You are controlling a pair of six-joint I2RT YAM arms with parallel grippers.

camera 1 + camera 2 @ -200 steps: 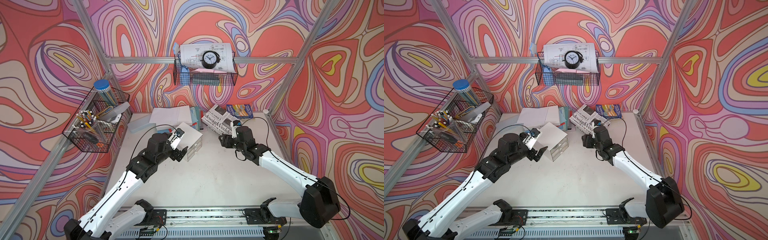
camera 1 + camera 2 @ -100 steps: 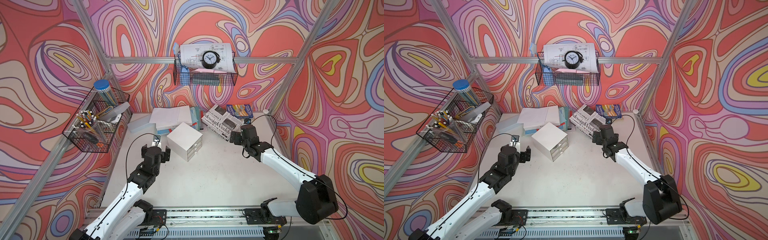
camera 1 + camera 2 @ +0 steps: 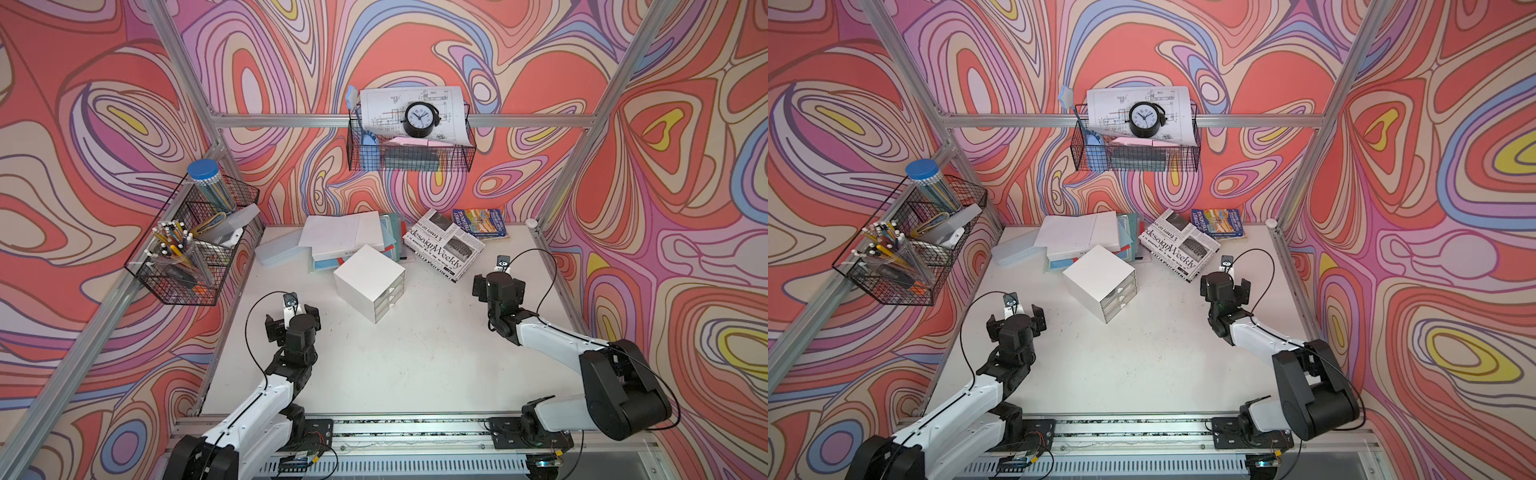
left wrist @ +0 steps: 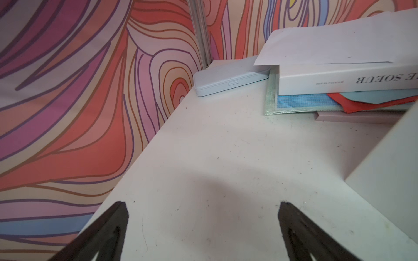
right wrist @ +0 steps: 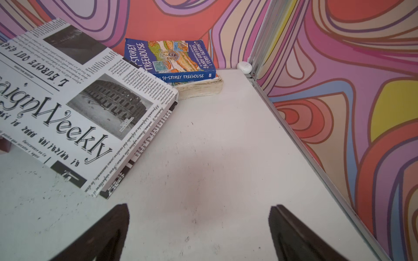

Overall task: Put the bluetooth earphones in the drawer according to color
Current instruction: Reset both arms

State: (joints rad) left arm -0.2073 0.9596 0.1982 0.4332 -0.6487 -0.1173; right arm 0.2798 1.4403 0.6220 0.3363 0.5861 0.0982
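The white drawer unit [image 3: 369, 277] [image 3: 1099, 279] stands mid-table, turned at an angle, with all its drawers shut; its side wall [image 4: 393, 162] fills an edge of the left wrist view. One white bluetooth earphones case [image 3: 531, 223] [image 3: 1271, 223] [image 5: 244, 67] lies in the far right corner of the table by the frame post. No other earphones show. My left gripper [image 3: 291, 319] [image 3: 1016, 321] [image 4: 202, 205] hovers open and empty left of the drawer unit. My right gripper [image 3: 498, 284] [image 3: 1225, 286] [image 5: 199, 206] is open and empty over bare table, pointing toward that corner.
A newspaper-print box [image 3: 442, 245] [image 5: 74, 108] and a blue paperback [image 3: 480, 222] [image 5: 174, 61] lie at the back right. Stacked books and folders [image 3: 345, 237] [image 4: 339, 74] and a pale blue flat case [image 3: 277, 249] [image 4: 228, 79] sit at the back left. Wire baskets [image 3: 195, 245] hang on the walls.
The left arm drew back from the drawer unit toward the front left. The right arm swung from the newspaper box to the right side, and its jaws spread wider.
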